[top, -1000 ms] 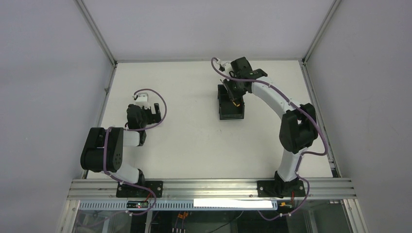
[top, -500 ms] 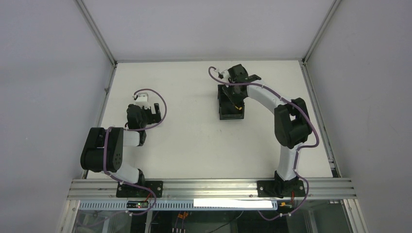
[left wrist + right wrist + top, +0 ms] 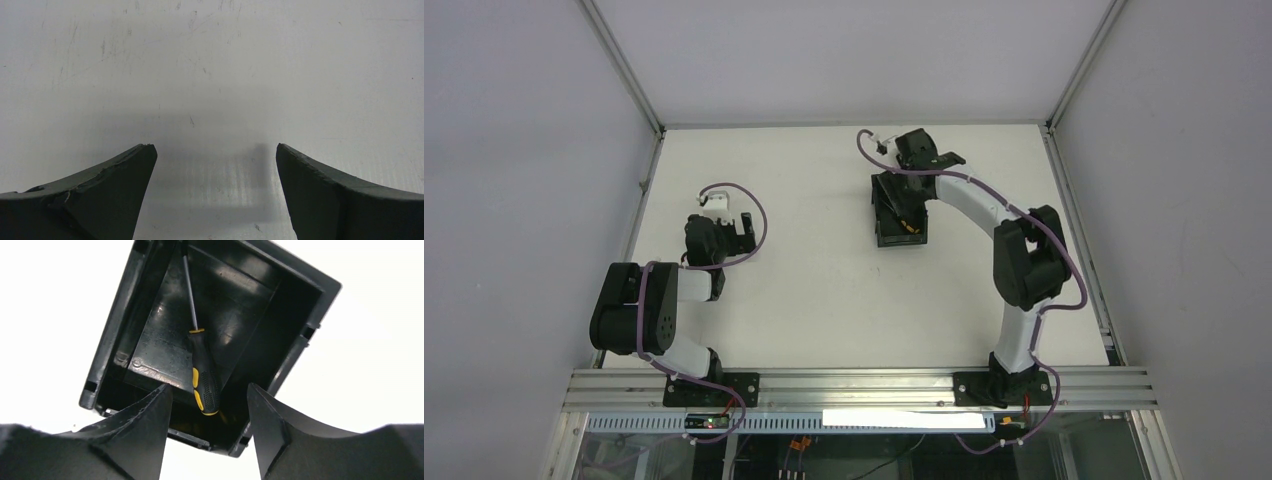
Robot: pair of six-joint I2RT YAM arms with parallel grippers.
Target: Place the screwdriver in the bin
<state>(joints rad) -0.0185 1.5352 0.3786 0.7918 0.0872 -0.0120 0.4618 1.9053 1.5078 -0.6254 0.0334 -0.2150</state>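
Observation:
The black bin (image 3: 900,212) stands on the white table at the back centre. Inside it lies the screwdriver (image 3: 202,375), black handle with yellow stripes, its thin shaft running toward the bin's far wall; from above only its yellow end (image 3: 911,227) shows. My right gripper (image 3: 207,392) hangs just over the bin (image 3: 300,315), open, its fingers on either side of the handle's end and apart from it. In the overhead view the right gripper (image 3: 902,192) sits at the bin's far end. My left gripper (image 3: 215,150) is open over bare table, far to the left (image 3: 742,228).
A metal frame (image 3: 854,125) with grey walls borders the white table (image 3: 814,290) at the back and sides. The arm bases are bolted to the rail (image 3: 854,385) at the near edge.
The right gripper has opened and let go of the screwdriver, which now lies in the bin. The right arm shifted slightly. The left arm stays still.

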